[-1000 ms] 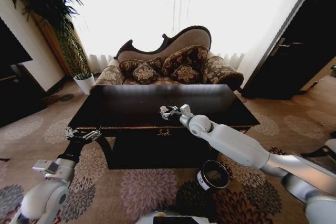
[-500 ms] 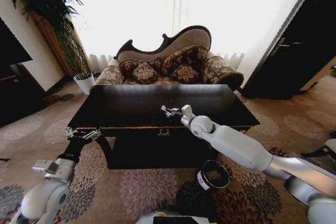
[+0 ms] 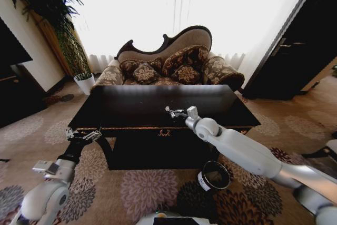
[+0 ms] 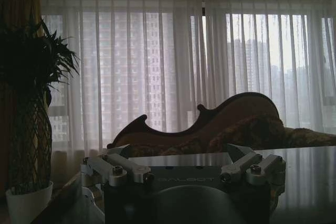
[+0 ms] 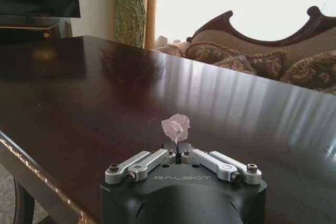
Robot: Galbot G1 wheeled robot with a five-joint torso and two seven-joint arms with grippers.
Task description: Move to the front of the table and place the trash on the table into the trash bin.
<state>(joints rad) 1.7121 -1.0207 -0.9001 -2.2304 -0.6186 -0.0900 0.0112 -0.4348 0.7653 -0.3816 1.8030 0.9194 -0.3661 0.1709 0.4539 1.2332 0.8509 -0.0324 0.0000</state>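
- The trash [image 5: 176,126], a small crumpled pale pink scrap, sits pinched between the fingertips of the right gripper [image 3: 172,111], which is closed on it. I judge the grip is at the very tips so the scrap can be carried clear of the glossy top.
- Gripper and scrap are over the front middle of the table [image 3: 131,104], just behind its gold emblem; whether the scrap touches the wood I cannot tell.
- The bin [image 3: 214,176] stands on the carpet in front of the table, toward its right front corner, and just left of the right forearm. To my eye that makes the drop a short one: back off the table edge and down.
- The forearm itself hangs clear of the bin's mouth; the table's front edge is the thing to clear.
- The left gripper [image 3: 83,135] waits low at the table's left front corner, fingers spread apart and holding nothing, well away from the bin.
- Behind the table is a sofa [image 3: 168,61] with patterned cushions; off its back left corner stands a tall plant [image 3: 63,35]. Neither is in the way.
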